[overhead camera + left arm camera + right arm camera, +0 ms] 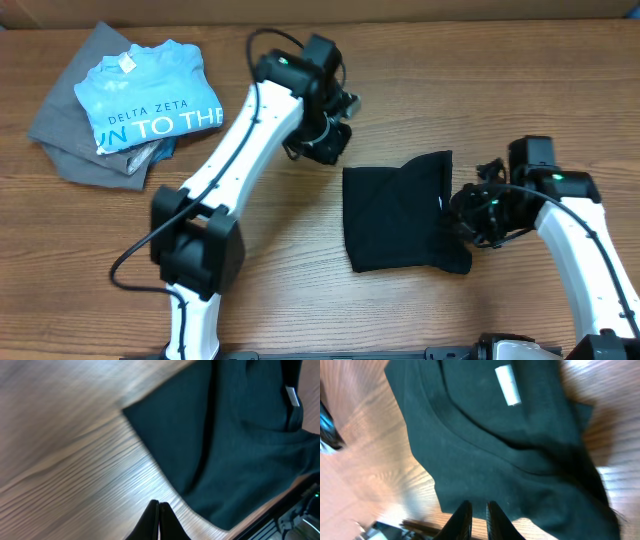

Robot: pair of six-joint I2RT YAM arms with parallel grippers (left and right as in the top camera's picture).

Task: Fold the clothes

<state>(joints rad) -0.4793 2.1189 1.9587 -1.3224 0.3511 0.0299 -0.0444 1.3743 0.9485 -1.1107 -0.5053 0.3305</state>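
Lying on the right half of the worktop (300,290), the black T-shirt (398,212) was already doubled into a rough rectangle, its left edge straight and its right side bunched, with a lump of fabric poking out at the near right corner. The folding looked well along. The next move would likely call for pinching that loose right edge and carrying it across, or flattening it, without dragging the layers beneath. The cloth was soft and matte, creased in shallow ridges, with a ribbed neckband and a small white tag (508,385) showing inside it. The right gripper (476,510) hung at the shirt's right edge, its fingers only a narrow slit apart and nothing seen pinched between them. The left gripper (159,511) hovered off the far left corner, fingers pressed together and empty. The worktop was streaky wood grain. Well apart at the far left lay a light blue T-shirt (150,95) on a grey garment (60,135).
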